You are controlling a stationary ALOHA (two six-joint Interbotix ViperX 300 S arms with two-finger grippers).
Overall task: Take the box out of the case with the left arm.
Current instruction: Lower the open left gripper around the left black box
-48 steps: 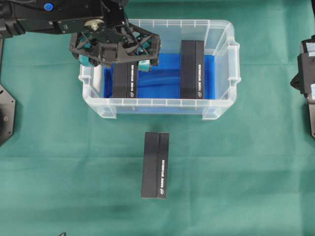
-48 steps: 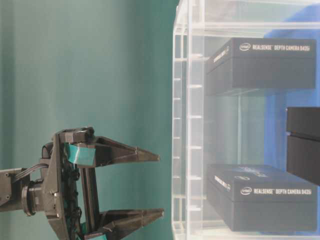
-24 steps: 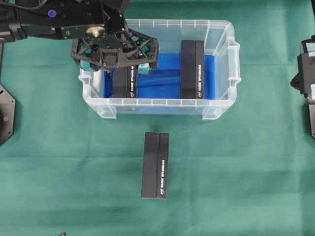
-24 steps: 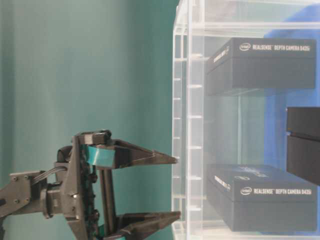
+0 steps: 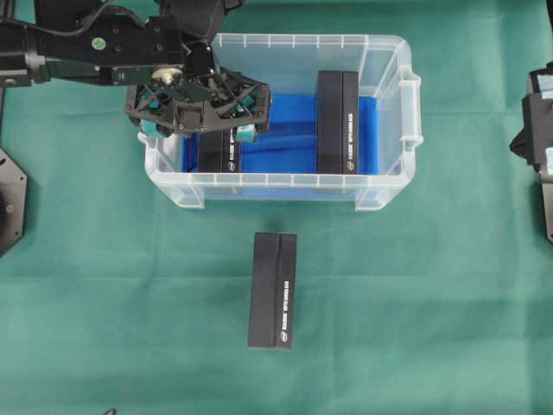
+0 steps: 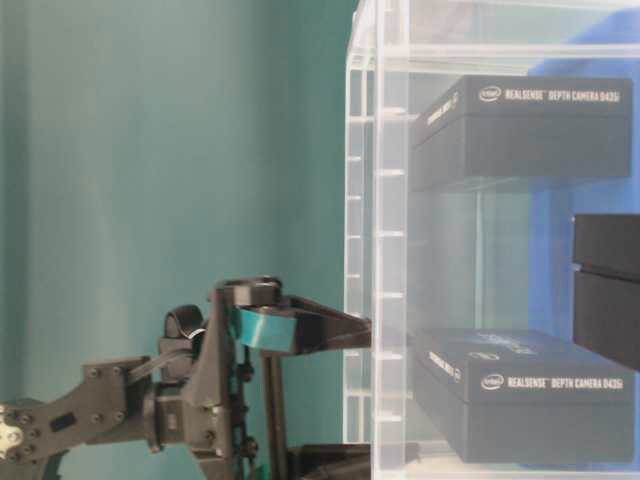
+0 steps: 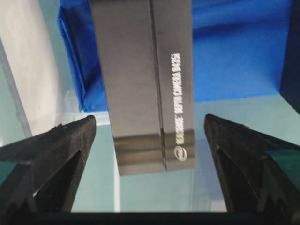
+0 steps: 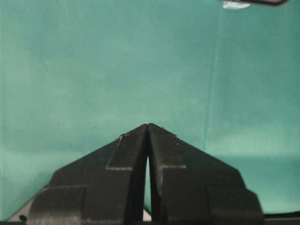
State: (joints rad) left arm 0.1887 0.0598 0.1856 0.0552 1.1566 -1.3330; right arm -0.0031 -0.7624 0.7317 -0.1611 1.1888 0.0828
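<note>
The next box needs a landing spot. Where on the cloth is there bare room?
Bare green cloth lies right of the loose box, and left of it too. Crowded: the case, where the open left gripper straddles one box beside another.

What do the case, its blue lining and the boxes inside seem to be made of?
Case: clear, glossy plastic, since the boxes show through its ribbed wall. Lining: probably cloth or thin sheet; it wrinkles. Boxes: likely matte black cardboard with printed lettering and a lid seam.
</note>
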